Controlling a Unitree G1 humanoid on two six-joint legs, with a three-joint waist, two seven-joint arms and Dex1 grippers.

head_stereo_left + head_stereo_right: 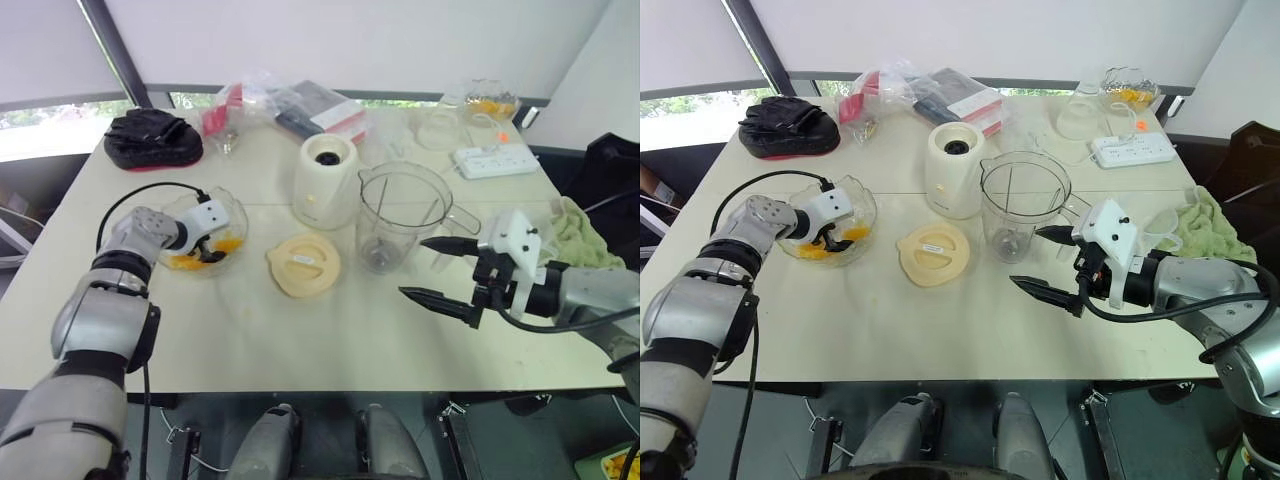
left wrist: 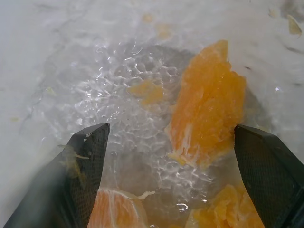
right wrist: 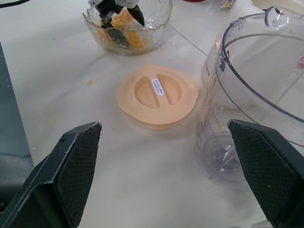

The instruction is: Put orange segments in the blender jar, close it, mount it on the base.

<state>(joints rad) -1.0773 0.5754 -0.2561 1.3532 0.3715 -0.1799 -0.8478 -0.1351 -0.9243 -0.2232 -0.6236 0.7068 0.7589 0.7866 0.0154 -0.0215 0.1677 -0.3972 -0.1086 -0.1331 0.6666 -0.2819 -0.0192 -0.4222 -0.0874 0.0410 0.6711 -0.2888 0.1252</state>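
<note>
Left gripper [image 1: 828, 238] down in the crinkled clear bowl [image 1: 862, 205], fingers apart over the orange segments [image 2: 209, 118].

The blender jar [image 1: 1025, 205] stands upright on the counter [image 1: 940, 330], lidless (blade visible at its bottom), just right of the cream base [image 1: 955, 170], which is bare with its dark socket showing. The pale-yellow lid [image 1: 933, 252] lies flat between bowl and jar. The right gripper [image 1: 1045, 260] hovers beside the jar, spread wide, holding nothing.
</note>
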